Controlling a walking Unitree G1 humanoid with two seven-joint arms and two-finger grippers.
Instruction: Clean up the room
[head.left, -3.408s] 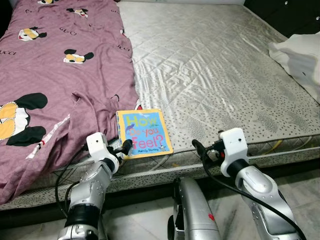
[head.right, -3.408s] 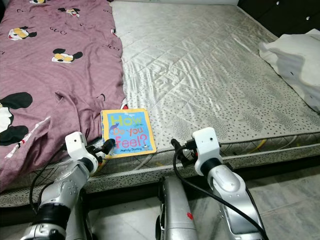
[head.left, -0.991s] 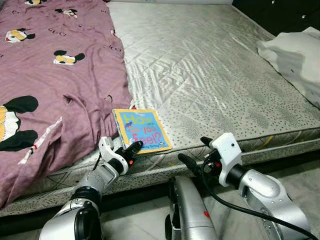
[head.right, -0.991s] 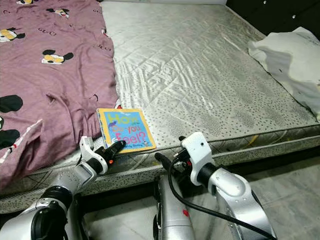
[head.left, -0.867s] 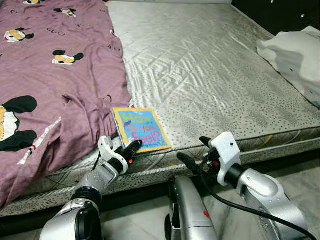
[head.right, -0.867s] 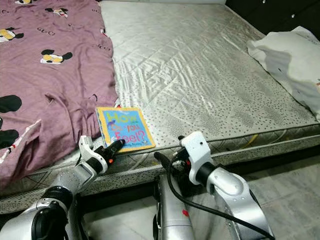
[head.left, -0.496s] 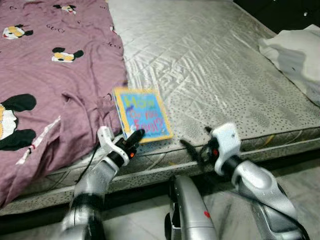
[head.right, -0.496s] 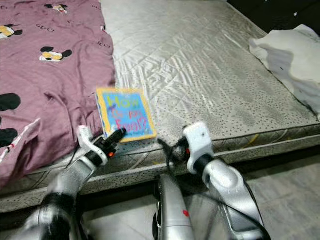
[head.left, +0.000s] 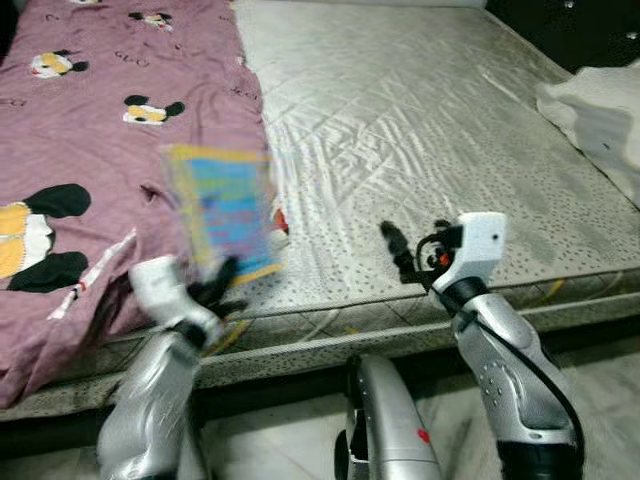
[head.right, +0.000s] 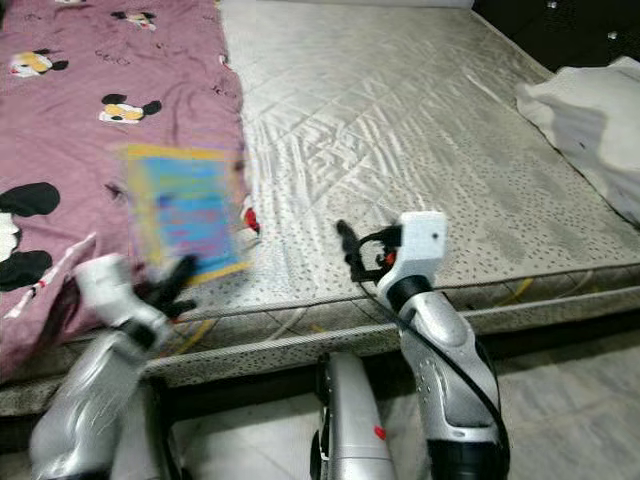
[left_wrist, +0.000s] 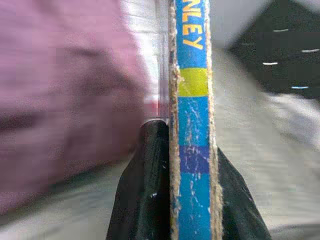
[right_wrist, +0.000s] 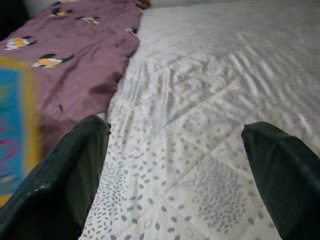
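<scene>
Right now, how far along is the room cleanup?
Done: the children's board book is off the mattress, raised upright and blurred.
In hand: the left gripper is clamped on the book's edge.
Left: putting it away; the purple cartoon bedsheet lies rumpled, a white cloth sits at the bed's right edge. The right gripper is open, empty.

Your left silver arm is bent up at the left, its black two-fingered left gripper (head.left: 215, 280) raised and blurred, fingers (left_wrist: 145, 200) pressed flat against both faces of a thin blue board book (head.left: 222, 212). Your right silver arm reaches forward, its black two-fingered right gripper (right_wrist: 180, 170) level, fingers spread wide apart with nothing between them.
</scene>
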